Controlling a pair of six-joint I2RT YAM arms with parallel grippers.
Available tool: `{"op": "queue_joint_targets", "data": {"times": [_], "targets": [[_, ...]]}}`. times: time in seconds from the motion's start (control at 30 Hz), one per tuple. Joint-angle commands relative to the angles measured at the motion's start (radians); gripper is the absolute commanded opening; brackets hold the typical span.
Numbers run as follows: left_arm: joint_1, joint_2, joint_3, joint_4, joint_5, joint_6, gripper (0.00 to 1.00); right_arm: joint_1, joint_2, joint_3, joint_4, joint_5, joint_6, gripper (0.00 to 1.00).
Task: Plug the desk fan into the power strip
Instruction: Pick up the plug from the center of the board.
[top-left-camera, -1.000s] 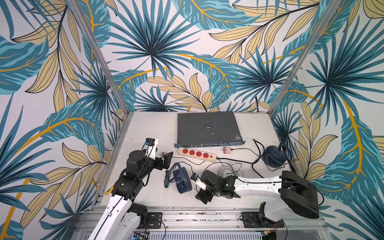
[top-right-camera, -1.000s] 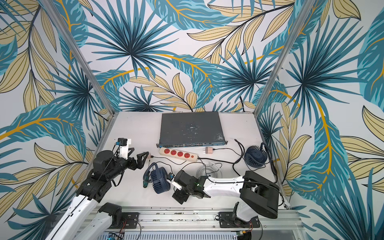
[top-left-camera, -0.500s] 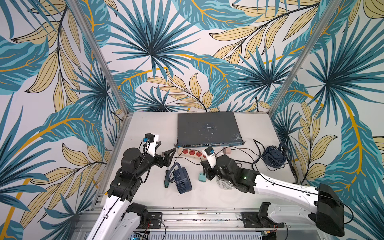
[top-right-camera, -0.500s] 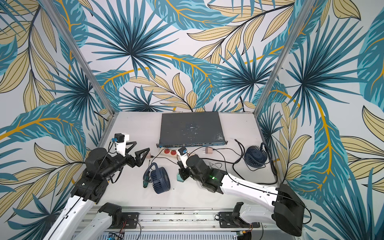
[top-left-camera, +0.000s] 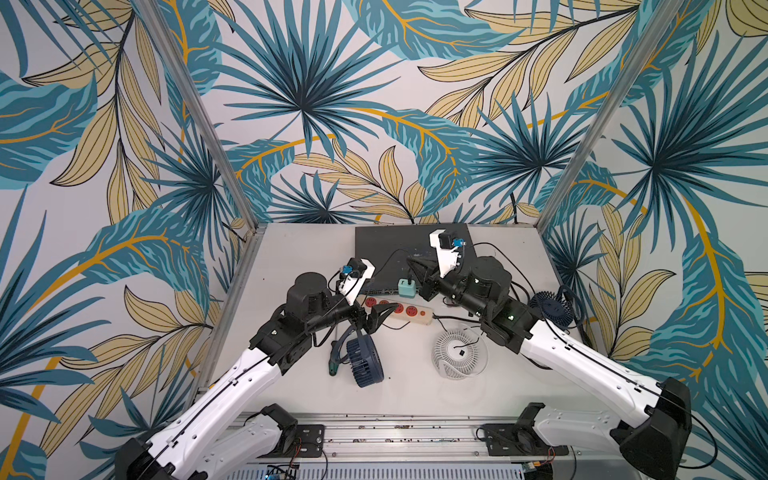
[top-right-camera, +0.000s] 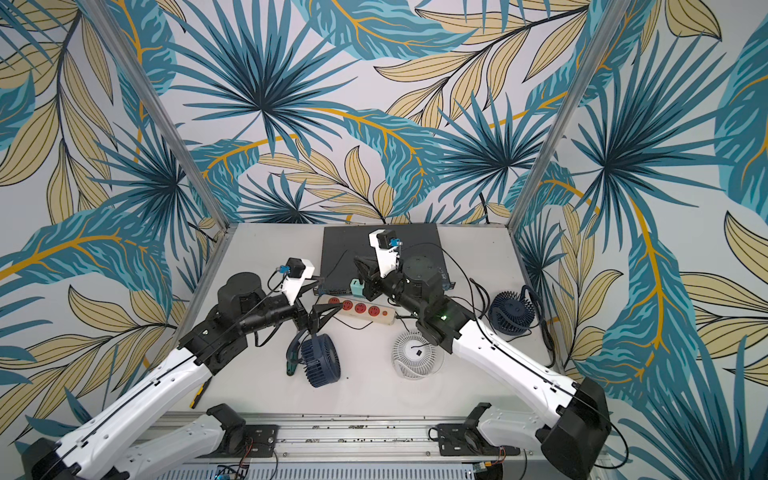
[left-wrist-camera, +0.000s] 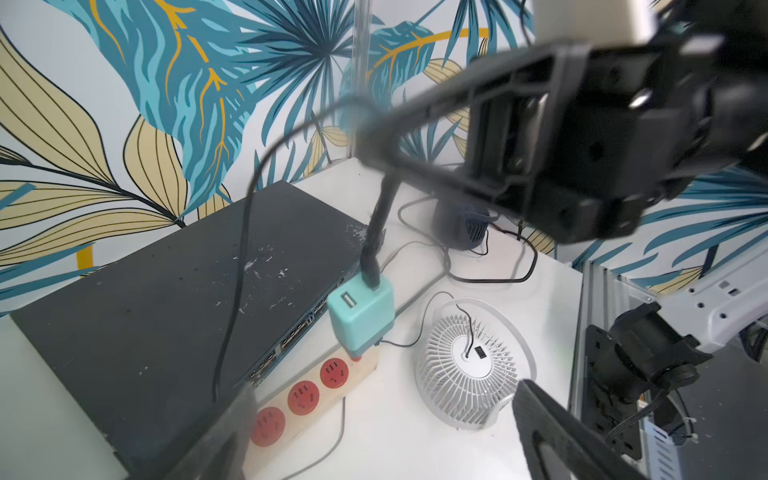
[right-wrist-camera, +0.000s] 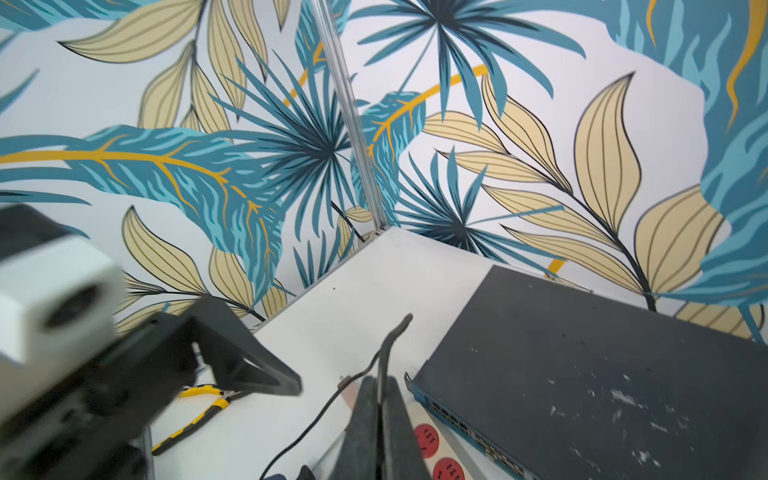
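We see the right gripper (right-wrist-camera: 379, 395) pinching the black cable (left-wrist-camera: 376, 232) above the teal adapter (top-left-camera: 406, 287), which hangs in the air, midway between the side edges of the table (top-left-camera: 307, 249); the left gripper (top-left-camera: 386, 314) hovers, jaws spread.

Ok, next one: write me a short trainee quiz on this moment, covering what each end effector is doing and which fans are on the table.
1. True or false: the left end effector is shut.
2. What does the right end effector pinch? A: the black cable just above the teal adapter. B: a screwdriver. C: nothing at all.
3. How many fans are on the table?

Key: 1 false, it is open and holds nothing. 2 A. 3 three: a navy fan by the left arm, a navy fan near the right arm and a white fan.
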Motion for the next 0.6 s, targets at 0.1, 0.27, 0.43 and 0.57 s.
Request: {"op": "queue_joint_targets", "data": {"times": [0.1,0.27,0.43,0.57], "targets": [[-0.002,0.103,0.031,0.080,-0.008,0.048,1.00,-0.024,0.026,0.102,-0.124,-0.247,-0.062,0.01],[-0.003,0.096,-0.001,0.142,0.084,0.042,1.00,-0.045,0.030,0.124,-0.162,-0.384,-0.067,0.02],[-0.004,0.098,-0.009,0.147,0.223,0.046,0.99,-0.061,0.027,0.125,-0.148,-0.445,-0.052,0.02],[-0.003,0.102,-0.018,0.136,0.278,0.048,0.94,-0.071,0.022,0.122,-0.129,-0.477,-0.028,0.02]]}}
